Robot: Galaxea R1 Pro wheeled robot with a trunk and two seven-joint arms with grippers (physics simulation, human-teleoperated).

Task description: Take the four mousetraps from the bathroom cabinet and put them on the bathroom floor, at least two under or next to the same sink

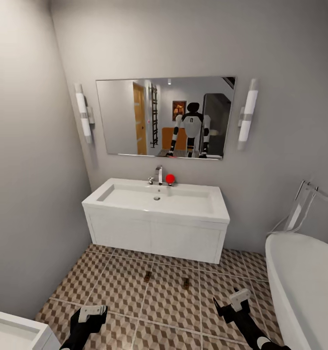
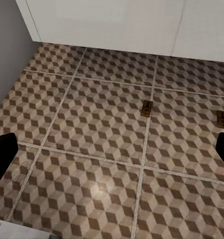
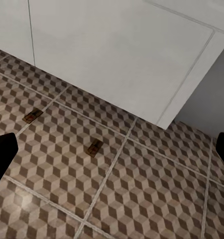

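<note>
mousetraps: two (image 1: 147, 276) (image 1: 186, 282) on floor (image 1: 115, 287) just before sink (image 1: 156, 201), ahead of both grippers
left gripper (image 1: 92, 312): wide open, empty
right gripper (image 1: 232, 304): same deal

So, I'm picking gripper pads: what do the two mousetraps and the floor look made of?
The mousetraps look like matte brown wood, with dark parts too small to identify. The bathroom floor looks like lightly glossy ceramic tile: grout lines and a soft glare.

The left gripper (image 1: 92, 312) has a pale grey, blocky head with a dark slot in its face, set on a glossy black wrist that widens behind it. The right gripper (image 1: 235, 299) matches it: a pale grey block on black housing, with white cladding farther back. In both wrist views, black fingertips (image 2: 2, 158) show at the frame edges.
</note>
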